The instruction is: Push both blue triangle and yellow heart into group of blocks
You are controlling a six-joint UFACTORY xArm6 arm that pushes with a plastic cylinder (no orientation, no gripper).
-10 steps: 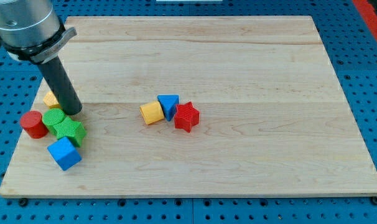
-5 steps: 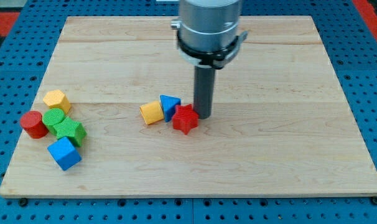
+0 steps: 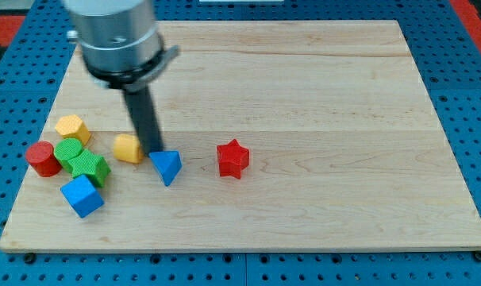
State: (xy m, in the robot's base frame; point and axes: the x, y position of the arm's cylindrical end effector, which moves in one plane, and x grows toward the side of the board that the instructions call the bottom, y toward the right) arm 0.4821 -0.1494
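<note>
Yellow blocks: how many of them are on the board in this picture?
2. One yellow block lies at the view's left, above the green blocks. The yellow heart lies just left of my tip. None seems hidden.

The blue triangle [image 3: 167, 166] is lying flat near the view's lower middle-left; the yellow heart [image 3: 128, 148] is sitting just to its upper left, near the block group.

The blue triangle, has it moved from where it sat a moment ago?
Yes. The blue triangle slid toward the view's left, away from the red star it had touched. My tip now stands between it and the yellow heart.
</note>
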